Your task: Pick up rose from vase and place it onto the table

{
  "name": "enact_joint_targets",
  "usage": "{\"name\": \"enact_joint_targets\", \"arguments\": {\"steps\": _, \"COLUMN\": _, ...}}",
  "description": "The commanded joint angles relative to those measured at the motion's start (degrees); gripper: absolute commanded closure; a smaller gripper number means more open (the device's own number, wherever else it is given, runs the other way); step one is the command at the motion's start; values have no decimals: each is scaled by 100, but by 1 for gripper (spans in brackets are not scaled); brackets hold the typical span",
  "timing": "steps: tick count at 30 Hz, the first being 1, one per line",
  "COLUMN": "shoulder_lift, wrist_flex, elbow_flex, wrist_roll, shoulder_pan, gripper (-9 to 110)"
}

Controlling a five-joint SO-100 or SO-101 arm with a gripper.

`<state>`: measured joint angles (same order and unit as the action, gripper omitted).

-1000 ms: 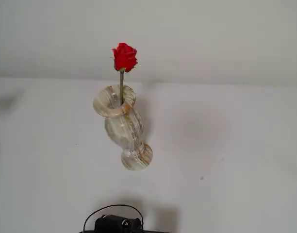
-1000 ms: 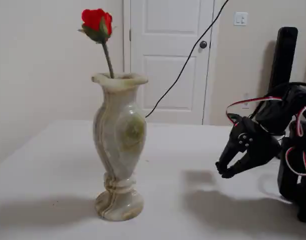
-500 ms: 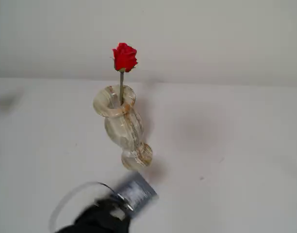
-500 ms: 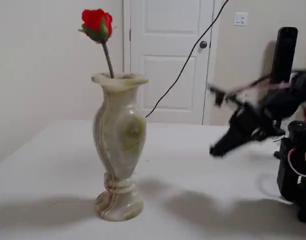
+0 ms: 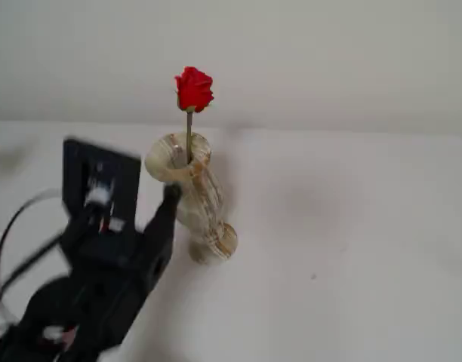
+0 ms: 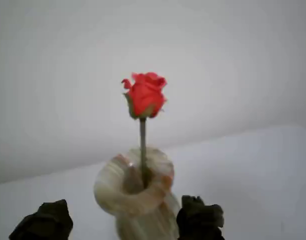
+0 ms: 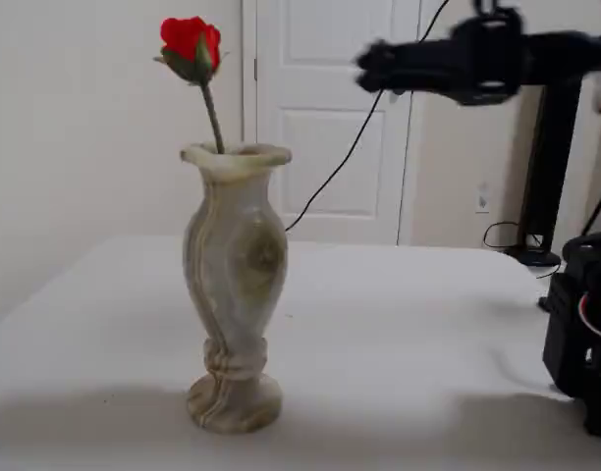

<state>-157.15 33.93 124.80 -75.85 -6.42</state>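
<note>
A white panelled door (image 7: 325, 118) stands behind the wide white bench (image 7: 399, 324). On the bench the marbled vase (image 7: 234, 285) stands upright, the rose (image 7: 191, 44) rising from its mouth. The black hand (image 6: 120, 220) hovers spread open short of the vase, higher than its rim, gripping nothing, fingertips (image 6: 199, 217) apart.

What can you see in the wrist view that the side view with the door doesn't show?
Only the wrist view looks down into the vase's mouth, with two dark fingertips apart at the bottom edge. Only a fixed view shows the vase's small round foot and a white door. Both show the red rosebud on its thin green stem standing in the cream marbled vase.
</note>
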Motion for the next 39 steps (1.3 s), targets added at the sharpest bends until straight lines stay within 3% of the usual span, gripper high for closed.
{"name": "enact_joint_targets", "arguments": {"steps": 1, "shoulder_lift": 870, "wrist_flex": -1169, "elbow_flex": -448, "wrist_roll": -316, "shoulder_pan": -176, "gripper": 71}}
{"name": "enact_joint_targets", "arguments": {"steps": 9, "shoulder_lift": 2232, "wrist_flex": -2180, "elbow_flex": -773, "wrist_roll": -325, "shoulder_pan": -167, "gripper": 71}}
{"name": "enact_joint_targets", "arguments": {"steps": 22, "shoulder_lift": 4017, "wrist_flex": -2646, "elbow_flex": -1951, "wrist_roll": -334, "shoulder_pan": 79, "gripper": 73}}
{"name": "enact_joint_targets", "arguments": {"steps": 35, "shoulder_lift": 4438, "wrist_flex": -2496, "elbow_flex": -2250, "wrist_roll": -457, "shoulder_pan": 176, "gripper": 101}}
{"name": "enact_joint_targets", "arguments": {"steps": 39, "shoulder_lift": 4324, "wrist_flex": -2470, "elbow_flex": -2250, "wrist_roll": -642, "shoulder_pan": 193, "gripper": 101}}
